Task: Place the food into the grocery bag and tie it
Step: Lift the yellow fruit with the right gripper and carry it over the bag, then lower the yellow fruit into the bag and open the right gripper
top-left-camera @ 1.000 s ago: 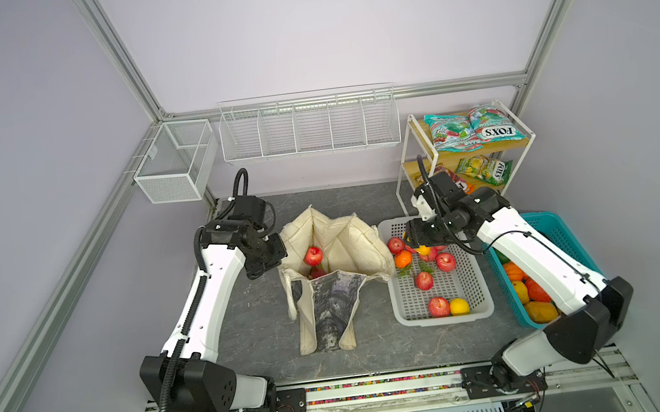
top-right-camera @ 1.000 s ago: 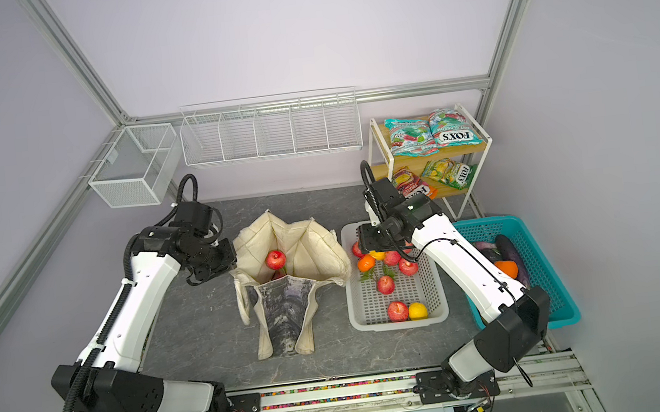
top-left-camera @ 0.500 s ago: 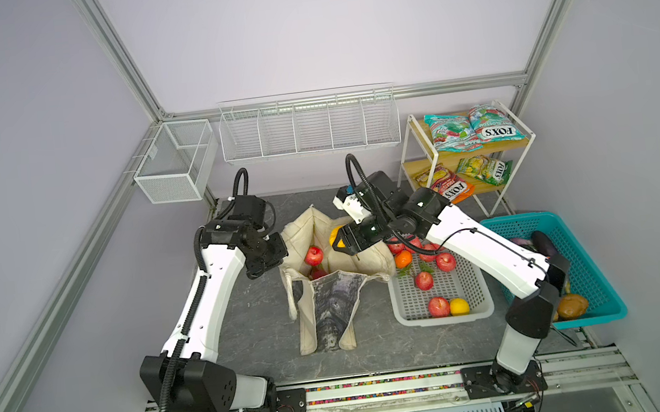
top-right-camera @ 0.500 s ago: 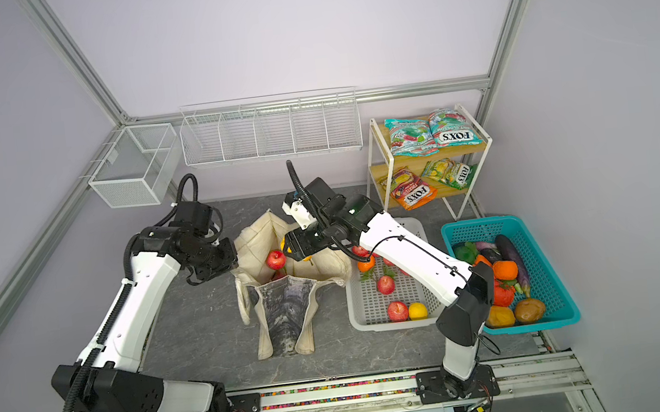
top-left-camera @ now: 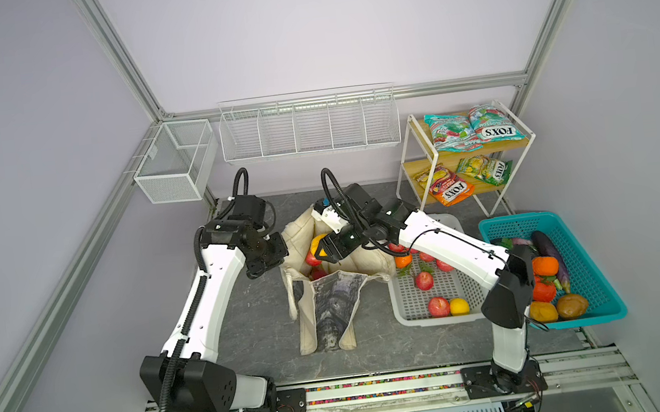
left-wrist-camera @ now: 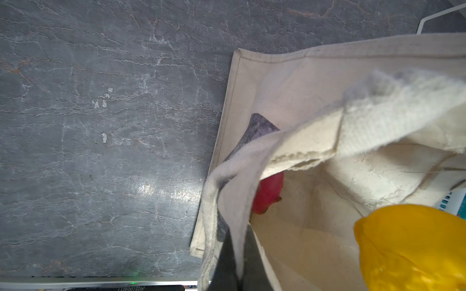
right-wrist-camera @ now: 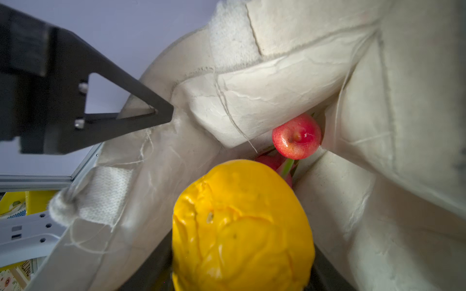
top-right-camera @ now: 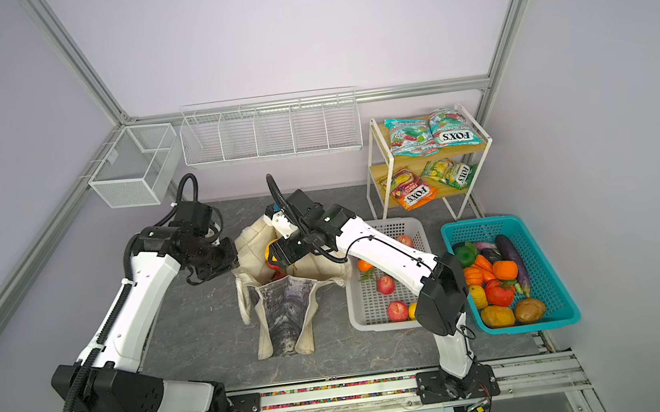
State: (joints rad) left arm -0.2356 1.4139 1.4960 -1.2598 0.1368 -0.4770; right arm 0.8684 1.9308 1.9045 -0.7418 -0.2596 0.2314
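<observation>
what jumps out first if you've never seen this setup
A bright yellow fruit sits in the right gripper, poised at the open mouth of the cream grocery bag mid-table. The left gripper pinches the bag's rim from the left, and a red apple lies inside.

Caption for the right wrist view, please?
Right gripper holds a yellow fruit over the open grocery bag, a red apple already inside.

The grocery bag (right-wrist-camera: 277, 83) is coarse matt cloth; apple (right-wrist-camera: 296, 137) and yellow fruit (right-wrist-camera: 242, 226) look glossy.
</observation>
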